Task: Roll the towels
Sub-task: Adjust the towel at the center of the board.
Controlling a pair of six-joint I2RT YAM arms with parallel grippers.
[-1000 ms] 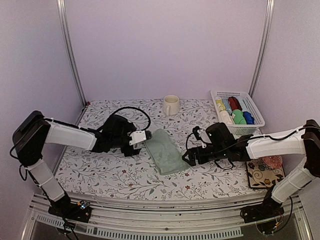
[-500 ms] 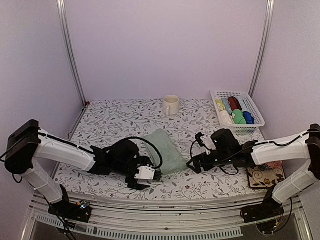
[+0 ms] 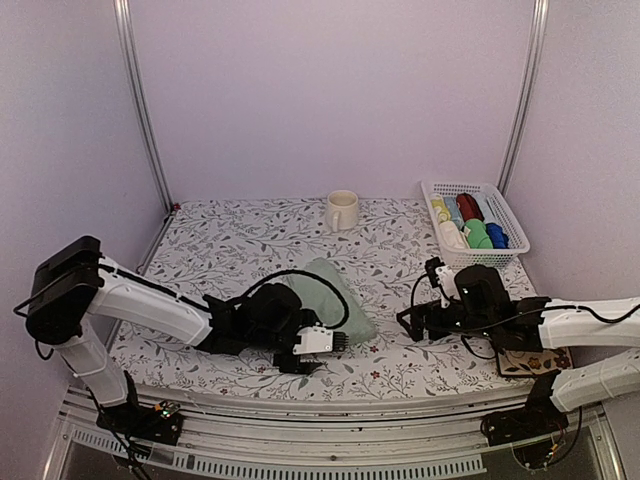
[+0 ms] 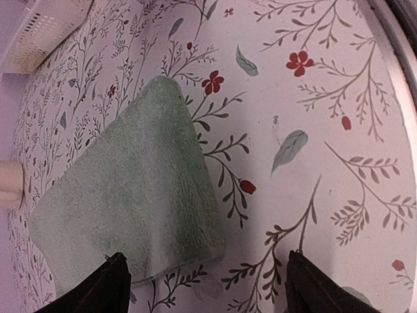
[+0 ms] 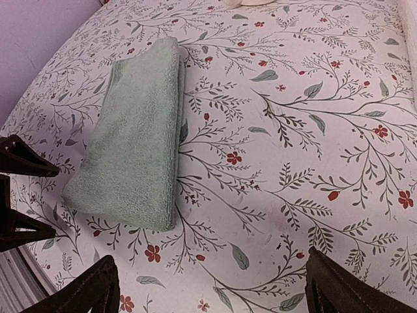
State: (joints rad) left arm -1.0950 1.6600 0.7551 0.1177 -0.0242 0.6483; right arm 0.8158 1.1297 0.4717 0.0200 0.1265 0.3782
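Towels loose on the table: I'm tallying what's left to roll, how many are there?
1: the green towel, folded flat on the table ahead of the left gripper. Another could lie hidden under the left arm.

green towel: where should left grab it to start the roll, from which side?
Probably the near short end of the green towel, coming in from the front edge of the table. It lies flat as a long folded strip running roughly front to back, and that end shows stacked layers to pinch. The left gripper is open right beside it.
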